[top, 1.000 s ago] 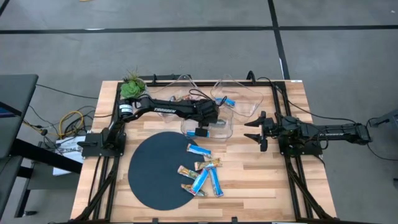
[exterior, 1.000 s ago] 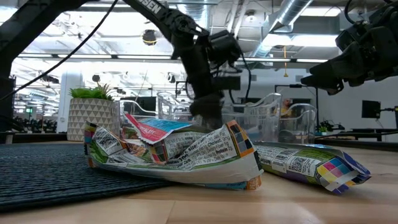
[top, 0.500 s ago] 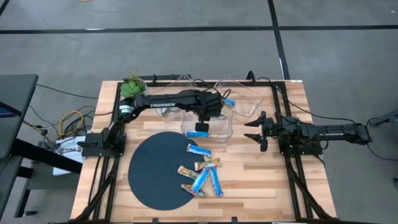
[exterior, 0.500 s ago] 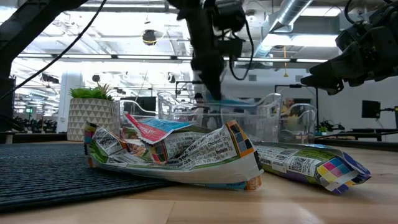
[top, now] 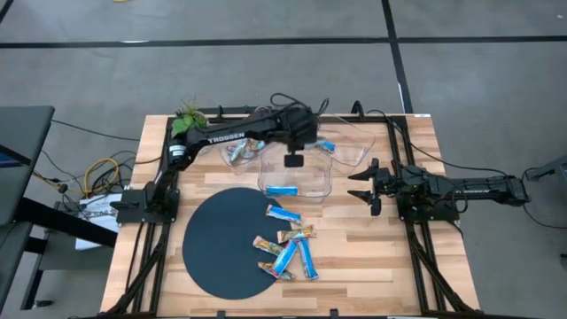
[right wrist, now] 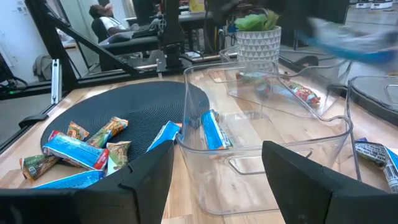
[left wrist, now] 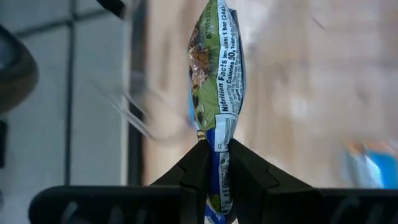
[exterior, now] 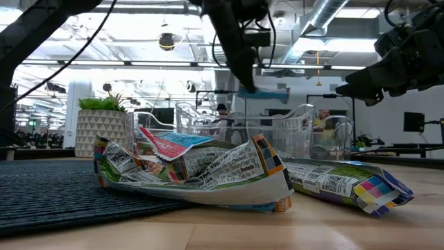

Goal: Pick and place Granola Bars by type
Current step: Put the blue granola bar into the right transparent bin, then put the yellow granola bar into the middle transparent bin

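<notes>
Moved: your left gripper [top: 293,159] has risen out of the middle clear bin [top: 312,189] and shifted toward the top centre of the overhead frame, carrying a bar with it.

Left gripper: clamped on one granola bar [left wrist: 216,81]. In the left wrist view the wrapper's lower end is pinched between the two dark fingers [left wrist: 196,171] and the rest stands up past them, edge-on, with its printed nutrition panel facing you. In the low view the same bar shows as a blue strip at upper centre, well above the bins.

Right gripper [top: 364,187]: you have it waiting at centre right of the overhead frame, fingers spread apart, holding nothing, just beside the middle bin.

Remaining bars:
- one blue bar [top: 282,190] lying in the middle bin, below the held bar in the overhead frame;
- a cluster of bars [top: 288,245] at lower centre, partly on the dark round mat [top: 217,244], partly on the wooden table [top: 372,257];
- bars in the left bin [top: 237,152] at upper centre;
- one blue bar in the right bin [top: 350,152].

A potted plant [top: 185,117] stands at the upper left of the table.
</notes>
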You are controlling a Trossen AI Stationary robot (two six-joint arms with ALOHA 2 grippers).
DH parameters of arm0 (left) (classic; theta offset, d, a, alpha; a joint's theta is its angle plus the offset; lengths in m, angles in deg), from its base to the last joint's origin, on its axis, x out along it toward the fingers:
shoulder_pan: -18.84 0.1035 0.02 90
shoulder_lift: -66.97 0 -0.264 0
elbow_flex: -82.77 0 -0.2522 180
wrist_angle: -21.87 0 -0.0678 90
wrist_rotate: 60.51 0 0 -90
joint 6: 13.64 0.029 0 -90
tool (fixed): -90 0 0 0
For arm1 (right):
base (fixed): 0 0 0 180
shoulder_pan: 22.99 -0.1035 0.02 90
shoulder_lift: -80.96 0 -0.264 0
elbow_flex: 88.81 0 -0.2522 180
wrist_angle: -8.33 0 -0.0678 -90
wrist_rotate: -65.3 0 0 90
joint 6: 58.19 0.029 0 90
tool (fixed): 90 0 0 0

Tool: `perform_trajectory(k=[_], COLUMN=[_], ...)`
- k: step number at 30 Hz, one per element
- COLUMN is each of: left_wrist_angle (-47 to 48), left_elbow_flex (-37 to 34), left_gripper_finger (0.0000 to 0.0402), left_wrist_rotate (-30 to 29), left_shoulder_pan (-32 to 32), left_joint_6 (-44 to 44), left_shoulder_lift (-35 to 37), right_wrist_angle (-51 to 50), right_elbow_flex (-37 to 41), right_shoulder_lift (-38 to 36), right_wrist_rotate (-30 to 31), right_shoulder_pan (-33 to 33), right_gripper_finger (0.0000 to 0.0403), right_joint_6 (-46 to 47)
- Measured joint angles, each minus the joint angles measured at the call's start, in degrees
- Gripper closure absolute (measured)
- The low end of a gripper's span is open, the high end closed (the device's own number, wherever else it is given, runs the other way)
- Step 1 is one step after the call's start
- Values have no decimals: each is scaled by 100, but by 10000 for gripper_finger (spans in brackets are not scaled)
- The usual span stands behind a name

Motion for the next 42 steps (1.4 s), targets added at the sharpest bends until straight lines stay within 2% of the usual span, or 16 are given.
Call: perform_trajectory(k=[7,13,17,22,28,34,38,42], left_wrist_angle=[-2573,-3736,-3815,-3918,-3955,-3934,-3842,-3469], left_elbow_flex=[-824,-1436,-1667,-1838,-1876,-1876,-1880,-1880], left_gripper_finger=[356,356,356,350,294,232,219,223], left_wrist_rotate=[71,686,919,772,709,190,-120,-125], left_shoulder_pan=[225,373,447,508,511,444,207,-129], left_joint_6=[622,1146,1269,1232,1098,957,1047,1116], left_shoulder_lift=[-12,-12,-12,-12,-12,-12,60,397], right_wrist_angle=[0,0,0,0,0,0,-2,0], right_elbow_flex=[0,0,2,1,2,1,2,2], right_shoulder_lift=[0,0,0,0,0,0,-2,-2], right_wrist_rotate=[0,-3,-2,-2,-2,-2,-2,-2], right_shoulder_pan=[0,2,0,2,0,1,1,2], right_gripper_finger=[163,163,163,163,163,163,163,163], right_joint_6=[0,1,1,0,2,0,0,0])
